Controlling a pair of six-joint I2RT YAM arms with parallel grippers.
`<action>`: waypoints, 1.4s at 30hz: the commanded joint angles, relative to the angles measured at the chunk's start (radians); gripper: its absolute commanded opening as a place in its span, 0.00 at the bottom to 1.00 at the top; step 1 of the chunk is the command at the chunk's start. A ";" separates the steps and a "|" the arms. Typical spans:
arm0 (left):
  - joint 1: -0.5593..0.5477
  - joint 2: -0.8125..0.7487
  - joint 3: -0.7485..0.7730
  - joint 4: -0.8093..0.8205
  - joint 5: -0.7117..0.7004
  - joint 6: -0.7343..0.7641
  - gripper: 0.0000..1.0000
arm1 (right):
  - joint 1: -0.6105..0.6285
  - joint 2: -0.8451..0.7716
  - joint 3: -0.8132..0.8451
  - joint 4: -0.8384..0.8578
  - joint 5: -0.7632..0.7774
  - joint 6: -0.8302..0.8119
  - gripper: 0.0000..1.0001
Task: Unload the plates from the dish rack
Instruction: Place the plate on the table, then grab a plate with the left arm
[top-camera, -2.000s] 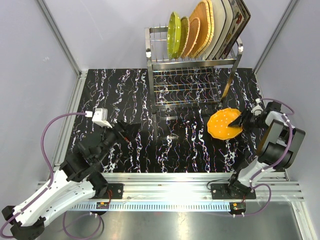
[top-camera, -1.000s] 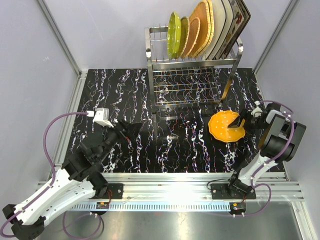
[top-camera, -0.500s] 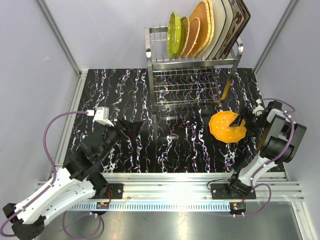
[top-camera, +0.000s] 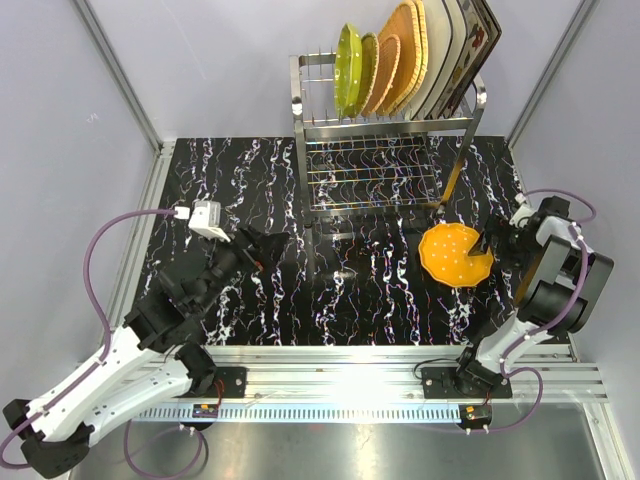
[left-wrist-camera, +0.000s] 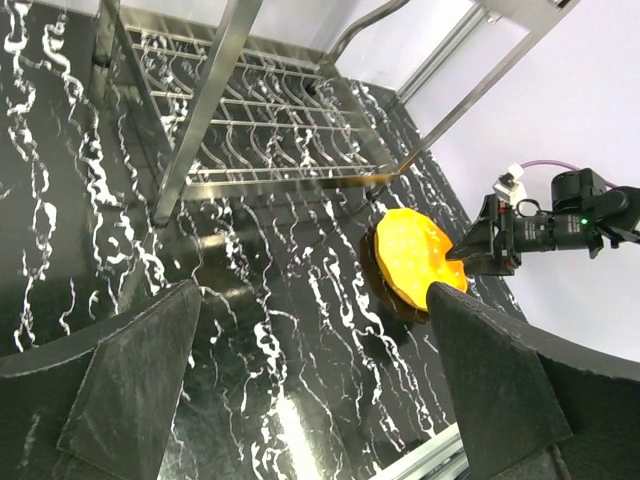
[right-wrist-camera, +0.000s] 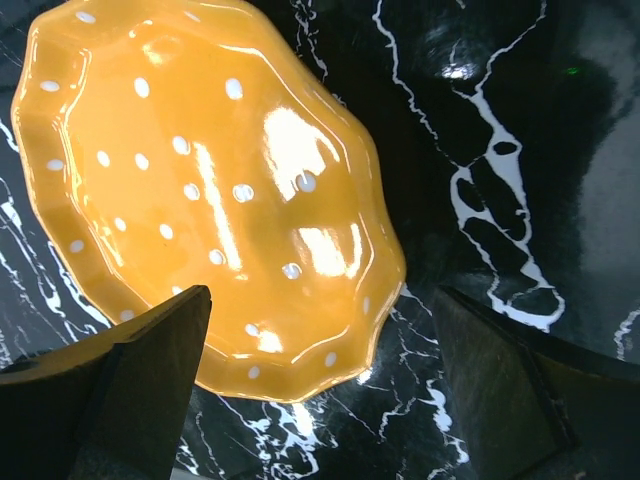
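One unloading step seems to be ending: the orange dotted plate is lying flat on the counter, at 4 o'clock from the dish rack, with the right pincer gaping empty at its 3 o'clock rim. The left pincer is gaping too, at 8 o'clock from the rack. Next, an arm likely needs to be reaching up for the racked plates. No writing is showing.

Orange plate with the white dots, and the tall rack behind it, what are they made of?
Orange plate: probably glazed ceramic, though shiny plastic is possible. Bright lamp reflections sit on its smooth, wavy-edged surface.
Dish rack: metal, likely polished steel. It has thin silvery wires and tubes with a mirror-like shine.
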 joint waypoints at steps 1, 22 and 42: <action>0.004 0.025 0.081 0.004 0.017 0.040 0.99 | -0.003 -0.064 0.047 -0.007 0.046 -0.062 1.00; 0.004 0.493 0.634 -0.119 0.143 0.217 0.99 | 0.015 -0.276 0.181 -0.165 -0.185 -0.216 1.00; 0.132 0.975 1.206 -0.018 0.259 0.193 0.82 | 0.269 -0.452 0.138 -0.131 -0.373 -0.015 1.00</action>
